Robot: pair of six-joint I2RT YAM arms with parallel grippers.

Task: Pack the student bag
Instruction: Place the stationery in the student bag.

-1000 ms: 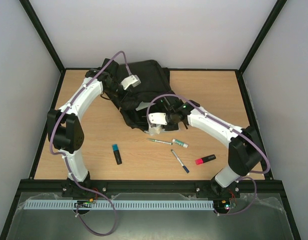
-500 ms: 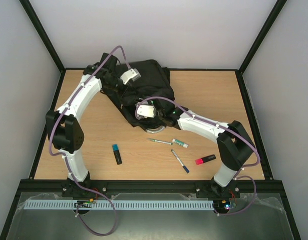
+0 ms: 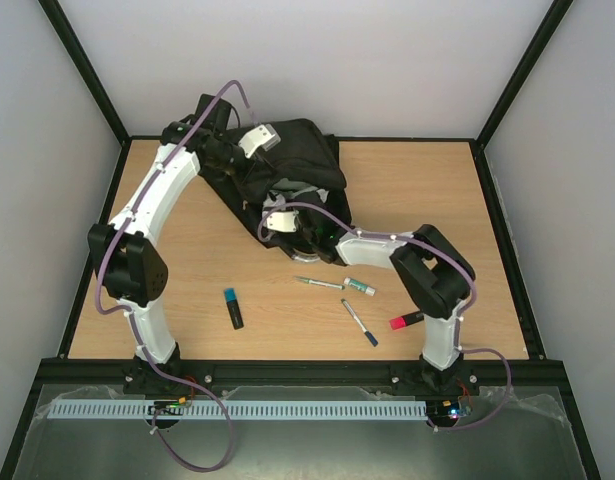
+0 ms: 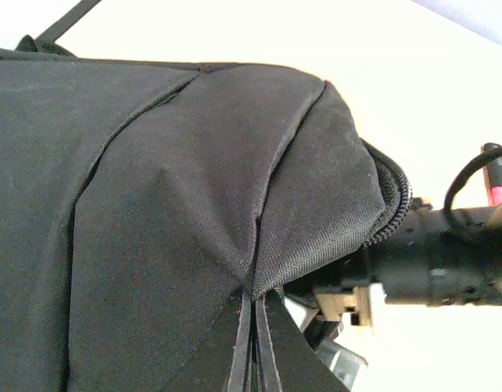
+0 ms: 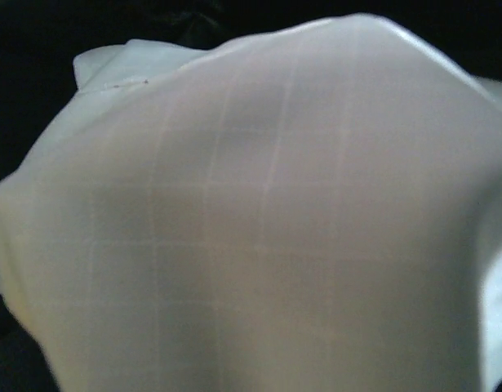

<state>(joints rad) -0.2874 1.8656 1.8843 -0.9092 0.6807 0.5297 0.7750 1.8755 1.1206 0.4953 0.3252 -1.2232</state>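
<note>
The student bag (image 3: 302,160), a big black backpack, lies at the back middle of the table, its mouth toward the front. My left gripper (image 3: 245,160) is shut on a pinch of its fabric and holds the top flap up. In the left wrist view the fingers (image 4: 255,327) meet on a fold of the bag (image 4: 153,204). My right gripper (image 3: 290,225) reaches into the bag's mouth, its fingers hidden. A translucent whitish pouch (image 5: 259,220) with a faint grid fills the right wrist view, dark bag around it.
On the wood in front of the bag lie a thin pen (image 3: 319,283), a green and white marker (image 3: 360,287), a blue-tipped pen (image 3: 359,323), a pink highlighter (image 3: 410,320) and a black highlighter with a blue cap (image 3: 233,308). The right arm (image 4: 446,261) crosses beside the bag's zip.
The right elbow has swung left and toward the back, the gripper staying at the bag's mouth. The left gripper has lifted the flap a little.
</note>
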